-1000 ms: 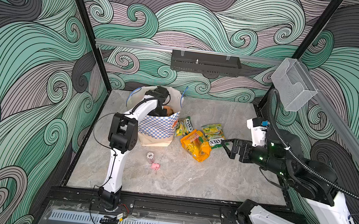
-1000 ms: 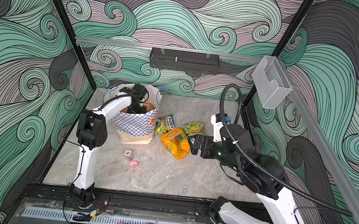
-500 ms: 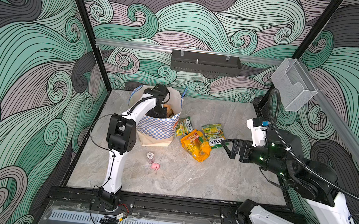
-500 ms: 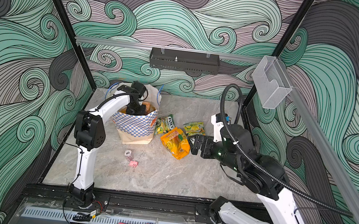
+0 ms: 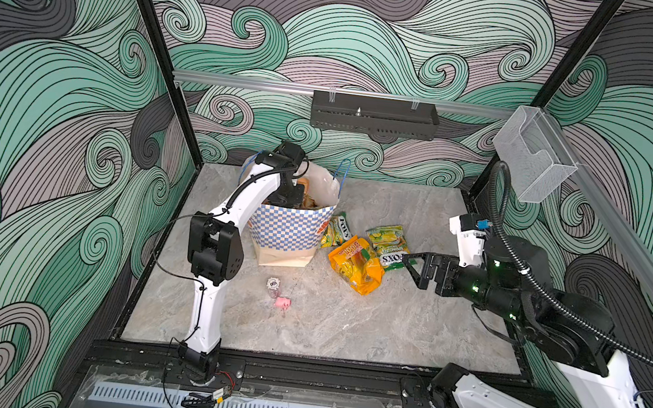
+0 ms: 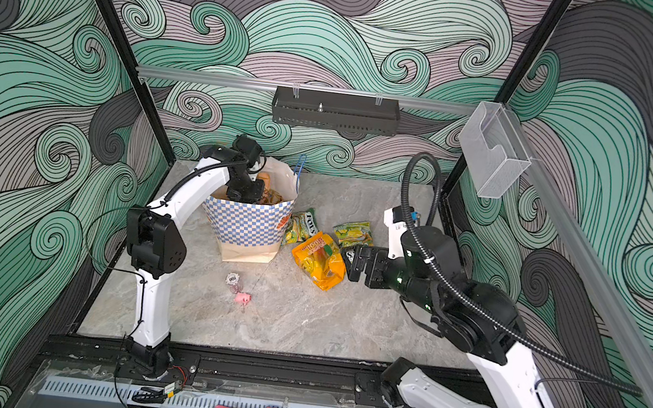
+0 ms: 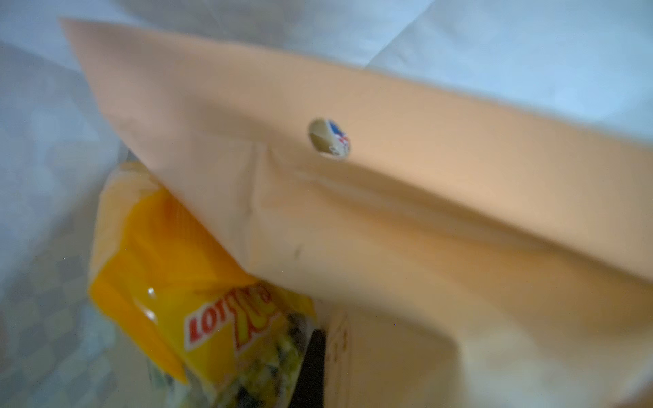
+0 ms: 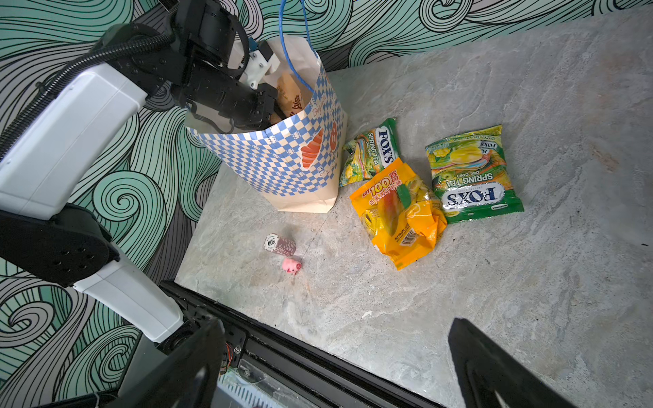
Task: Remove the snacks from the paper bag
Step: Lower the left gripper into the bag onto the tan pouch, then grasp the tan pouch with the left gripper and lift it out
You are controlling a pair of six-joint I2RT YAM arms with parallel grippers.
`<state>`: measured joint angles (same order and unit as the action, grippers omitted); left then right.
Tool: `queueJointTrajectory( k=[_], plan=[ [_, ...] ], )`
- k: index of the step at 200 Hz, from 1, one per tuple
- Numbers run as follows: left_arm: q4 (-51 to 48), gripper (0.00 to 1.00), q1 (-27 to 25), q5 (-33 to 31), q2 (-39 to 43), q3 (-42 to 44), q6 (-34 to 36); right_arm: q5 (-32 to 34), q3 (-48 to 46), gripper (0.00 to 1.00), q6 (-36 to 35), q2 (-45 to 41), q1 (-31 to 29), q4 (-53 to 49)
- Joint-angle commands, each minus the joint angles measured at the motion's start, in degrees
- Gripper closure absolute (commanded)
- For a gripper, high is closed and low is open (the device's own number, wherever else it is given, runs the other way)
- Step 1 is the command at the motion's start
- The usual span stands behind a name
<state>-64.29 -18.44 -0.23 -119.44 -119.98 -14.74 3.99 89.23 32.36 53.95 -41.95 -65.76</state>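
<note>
Found left end effector [image 8: 268, 107] closed, sunk into the mouth of the bag [image 5: 288, 230]. Cannot confirm a hold. Seen in the left wrist view only a tan pouch [image 7: 388, 212] pressed close across the lens and an orange pouch [image 7: 166, 282] below it, both inside the bag. Noted the tan pouch upright just beside the fingers in the right wrist view.

Found right end effector [image 5: 413, 270] open and empty, hovering high and well clear of three snacks [image 8: 399, 215] already out on the tabletop [image 5: 344, 328].

Risks, as judged:
- Lift with nothing caught, or with a bare corner only. Likely drop back into the bag, given slick, crinkly film.
- Bag dragged up or tipped along with the arm. No brace on it, light paper, wrist filling much of the mouth, and blue handle [image 8: 293, 46] near enough to snag.
- Spill or topple onto the snacks lying just beside its wall.
- Orange pouch overlooked, hidden low under the tan one.
</note>
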Motion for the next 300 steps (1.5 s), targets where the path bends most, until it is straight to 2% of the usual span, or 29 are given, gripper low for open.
queueJointTrajectory(
  k=[1, 102, 150, 238, 300],
  plan=[
    [1.68, 1.0, -0.1, 1.2, 5.04, -3.05, 0.59, -0.09, -0.51, 0.01, -0.43, -0.34, -0.32, 0.57],
    [7.9, 1.0, -0.04, 2.97, 9.56, -2.71, 0.45, -0.38, -0.73, 0.01, -0.36, -0.29, -0.32, 0.7],
    [8.74, 1.0, 0.07, 4.41, 10.19, -5.12, 0.02, -0.3, -0.55, 0.01, -0.56, -0.11, -0.32, 0.74],
    [10.14, 1.0, 0.49, 3.4, 11.45, -2.86, 0.71, -0.36, -1.25, 0.01, -0.63, -0.46, -0.32, 0.89],
    [11.21, 1.0, 0.61, -0.65, 13.69, -4.02, 3.68, -0.58, -1.25, 0.01, -0.54, -0.13, -0.32, 1.15]
  ],
)
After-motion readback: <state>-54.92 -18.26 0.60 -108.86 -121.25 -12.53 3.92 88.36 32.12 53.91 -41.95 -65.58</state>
